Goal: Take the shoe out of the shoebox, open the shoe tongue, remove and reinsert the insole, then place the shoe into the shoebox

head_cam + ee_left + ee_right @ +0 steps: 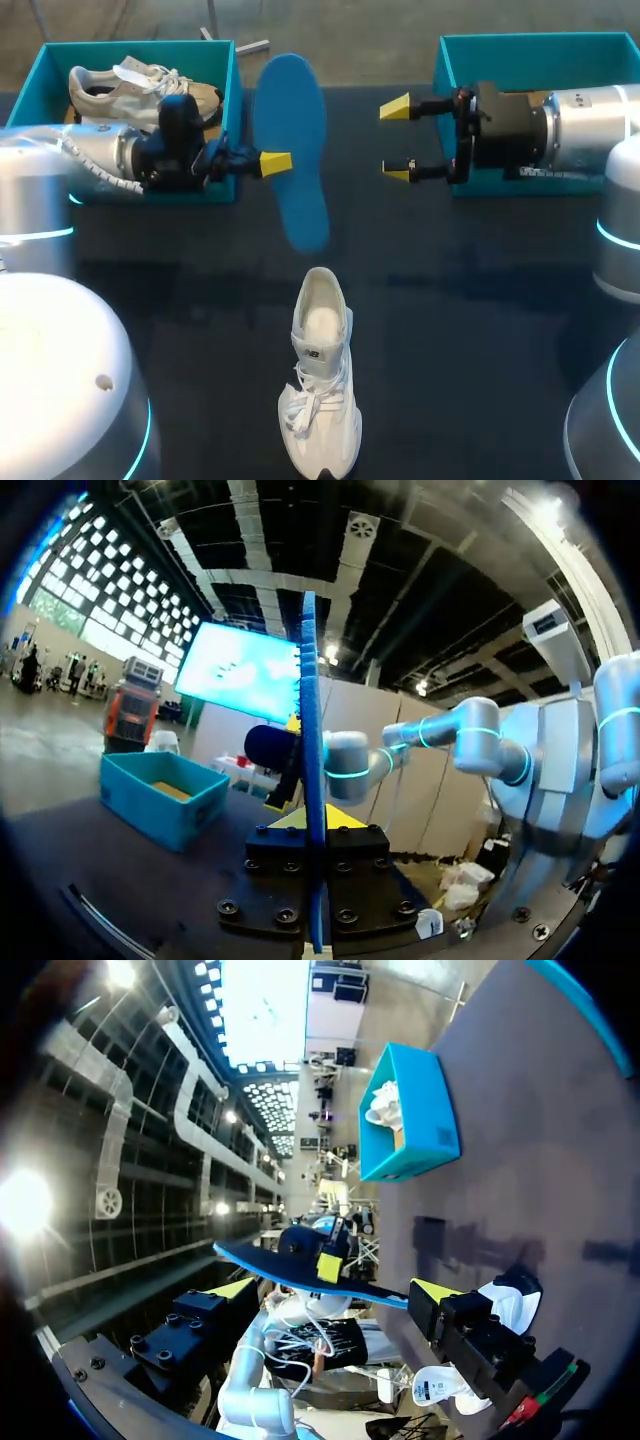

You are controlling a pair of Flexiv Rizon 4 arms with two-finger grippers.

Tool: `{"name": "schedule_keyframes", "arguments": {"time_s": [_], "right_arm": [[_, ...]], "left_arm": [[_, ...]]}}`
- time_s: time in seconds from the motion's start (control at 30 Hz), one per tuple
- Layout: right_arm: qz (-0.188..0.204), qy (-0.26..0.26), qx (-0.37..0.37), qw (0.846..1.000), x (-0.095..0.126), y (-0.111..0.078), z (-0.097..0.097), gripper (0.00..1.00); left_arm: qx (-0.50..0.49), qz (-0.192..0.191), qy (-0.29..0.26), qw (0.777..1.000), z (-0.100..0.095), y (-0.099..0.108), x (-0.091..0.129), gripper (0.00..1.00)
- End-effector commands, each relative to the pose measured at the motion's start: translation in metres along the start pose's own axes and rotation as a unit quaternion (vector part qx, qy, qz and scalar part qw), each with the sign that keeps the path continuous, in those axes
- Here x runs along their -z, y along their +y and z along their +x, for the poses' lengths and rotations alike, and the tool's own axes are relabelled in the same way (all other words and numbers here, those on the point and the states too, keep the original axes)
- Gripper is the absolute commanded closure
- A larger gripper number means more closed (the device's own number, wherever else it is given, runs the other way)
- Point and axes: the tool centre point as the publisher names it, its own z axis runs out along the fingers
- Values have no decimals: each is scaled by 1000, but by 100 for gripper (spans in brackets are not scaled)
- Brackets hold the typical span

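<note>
the white shoe (322, 370) stands on the dark surface (480, 330), toe nearest, open heel end away. beyond it the blue insole (290, 150) hangs in the air, upright, its long axis vertical. the left gripper (275, 162) is clamped on its side edge. the right gripper (397, 140), fingers spread, hangs beside it, apart.

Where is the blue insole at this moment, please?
In the head view the blue insole is at the middle, held in the left gripper, between the left shoebox and the open right gripper, beyond the white shoe.
</note>
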Motion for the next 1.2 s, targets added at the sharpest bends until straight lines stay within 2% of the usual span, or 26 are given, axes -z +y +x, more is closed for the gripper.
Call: {"name": "schedule_keyframes", "arguments": {"time_s": [0.03, 0.3, 0.6, 0.77, 0.93, 1.2], "right_arm": [[-1, 0, 0, 1000, -1, 0, 0, 0], [-1, 0, 0, 1000, -1, 0, 0, 0], [-1, 0, 0, 1000, -1, 0, 0, 0], [-1, 0, 0, 1000, -1, 0, 0, 0], [-1, 0, 0, 1000, -1, 0, 0, 0], [-1, 0, 0, 1000, -1, 0, 0, 0]], "left_arm": [[198, 37, 7, 980, -5, 6, -6, 100], [341, 52, -2, 939, -4, 8, -6, 100], [435, 38, -11, 900, -4, 12, -3, 100], [446, 25, -22, 894, -4, 17, -7, 100], [481, 31, -23, 876, -9, 23, -11, 100], [485, 35, -32, 873, -15, 27, -12, 100]]}}
